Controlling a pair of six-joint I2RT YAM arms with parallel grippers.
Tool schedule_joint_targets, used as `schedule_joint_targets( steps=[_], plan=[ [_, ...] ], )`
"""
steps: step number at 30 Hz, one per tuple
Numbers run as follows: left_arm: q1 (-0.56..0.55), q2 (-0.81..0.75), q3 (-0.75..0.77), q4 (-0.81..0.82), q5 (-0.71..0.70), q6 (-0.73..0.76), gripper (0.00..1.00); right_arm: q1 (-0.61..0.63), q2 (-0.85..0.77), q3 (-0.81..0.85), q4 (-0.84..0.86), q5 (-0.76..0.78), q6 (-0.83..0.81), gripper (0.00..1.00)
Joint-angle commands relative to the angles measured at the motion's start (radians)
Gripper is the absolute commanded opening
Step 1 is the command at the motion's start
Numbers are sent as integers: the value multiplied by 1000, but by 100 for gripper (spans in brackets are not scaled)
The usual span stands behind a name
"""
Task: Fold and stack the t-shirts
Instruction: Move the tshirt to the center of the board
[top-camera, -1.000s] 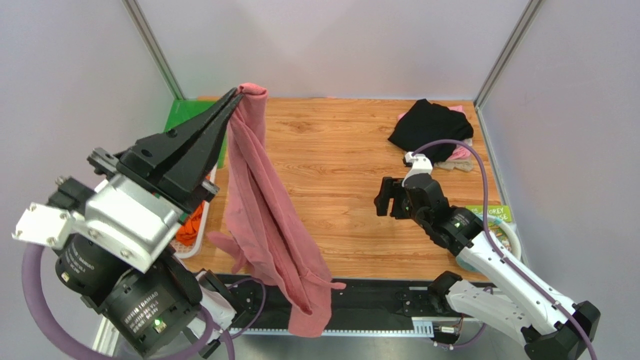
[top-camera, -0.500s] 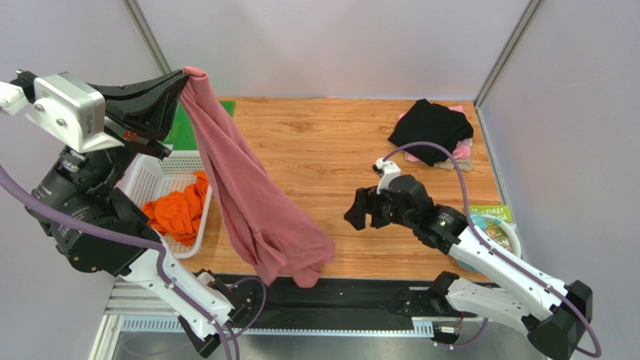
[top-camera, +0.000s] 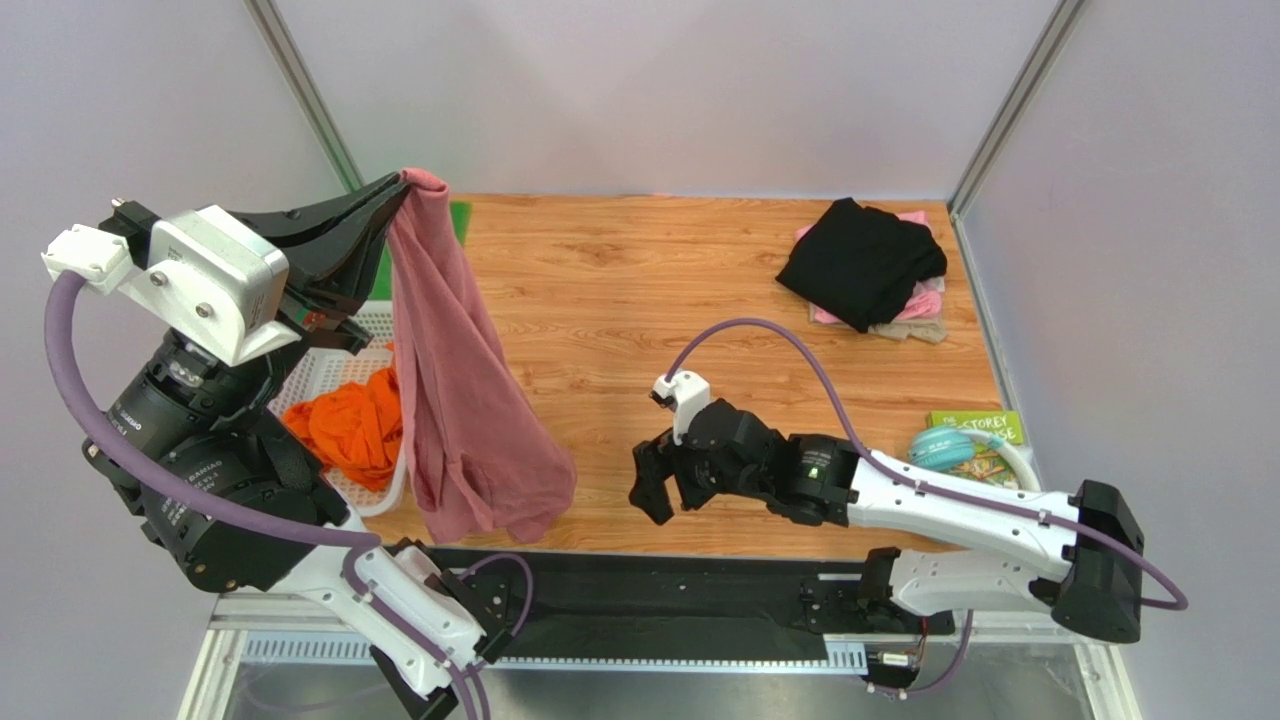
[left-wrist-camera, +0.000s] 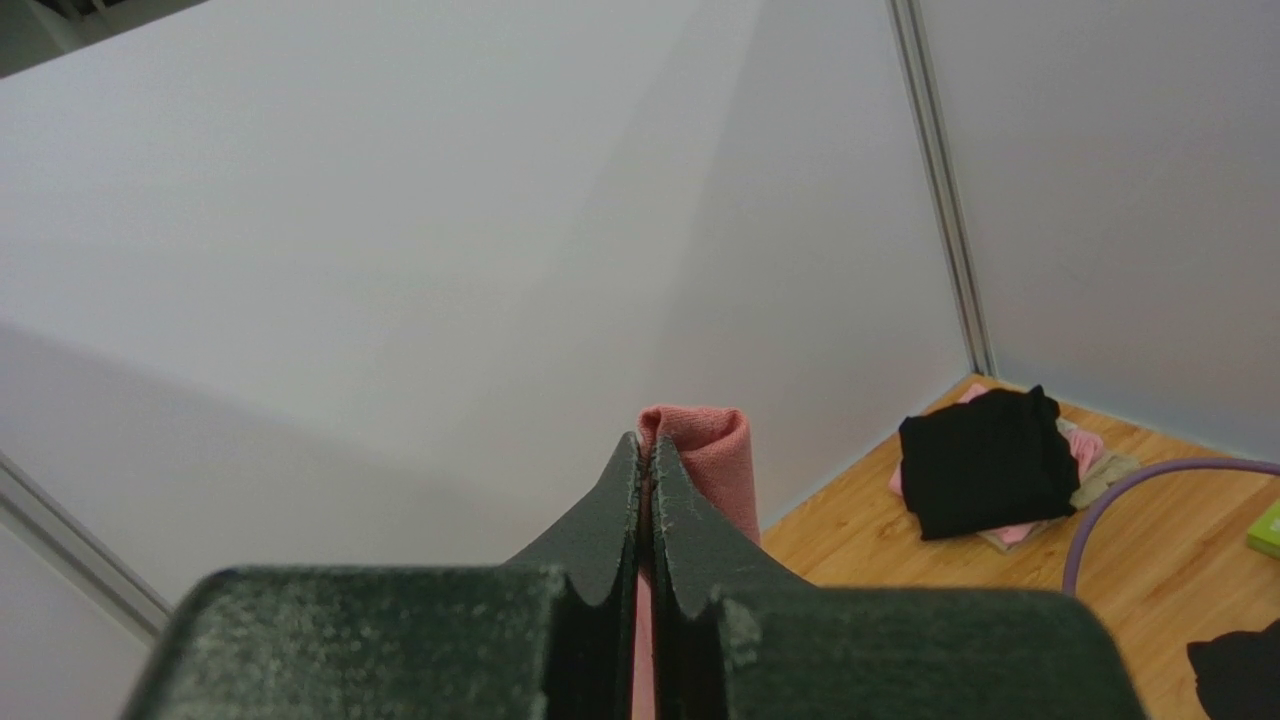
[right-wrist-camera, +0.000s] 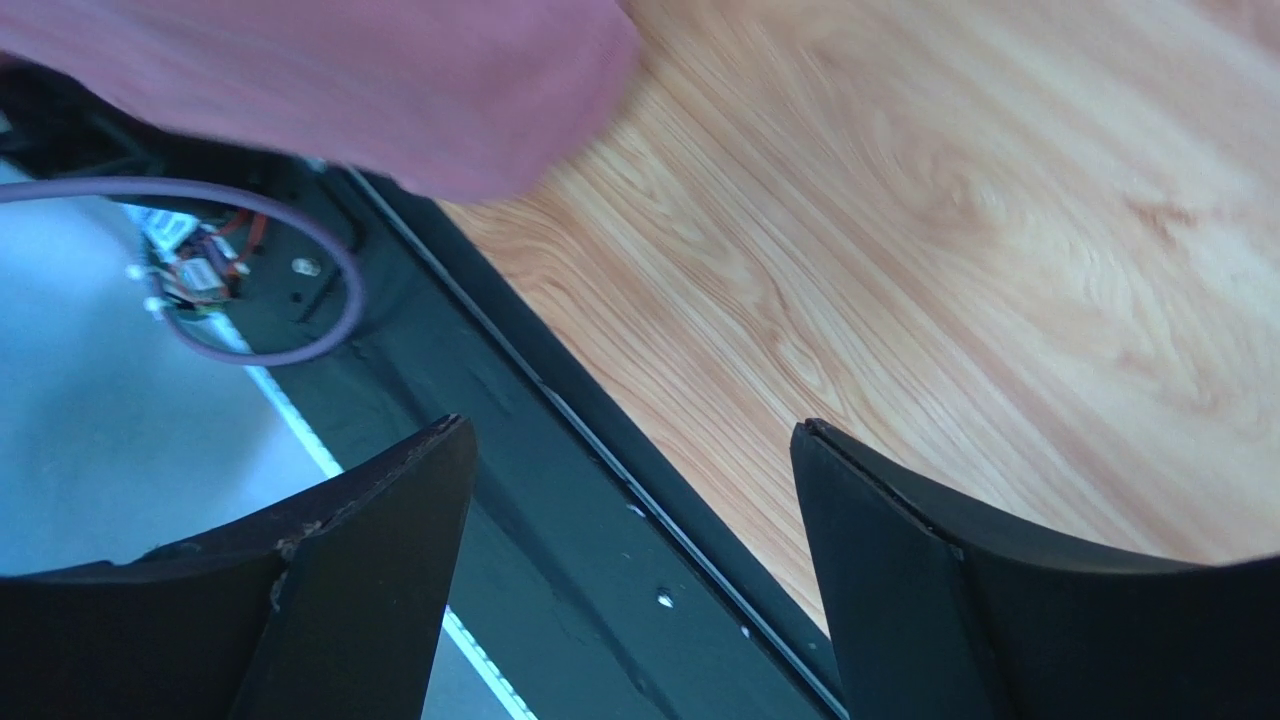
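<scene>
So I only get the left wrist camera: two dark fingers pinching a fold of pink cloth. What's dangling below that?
Observer: A whole dusty-rose t-shirt hangs from the left gripper, its lower end bunched by the near edge of the table.
Visitor: Is the other arm helping?
Observer: It holds nothing. The right gripper is open, low over the table beside that lower end.
Visitor: Any shirts I can't see?
Observer: An orange t-shirt lies in a white mesh basket on the left, partly hidden by the hanging one.
</scene>
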Motion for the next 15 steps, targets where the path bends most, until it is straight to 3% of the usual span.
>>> schedule_joint_targets(
  steps=[1, 15],
  plan=[
    [11, 13, 9, 16, -9, 16, 0, 67, -3, 103, 54, 98, -57, 84],
    [10, -33, -66, 14, 14, 37, 0, 211, 69, 197, 169, 60, -107, 80]
  ],
)
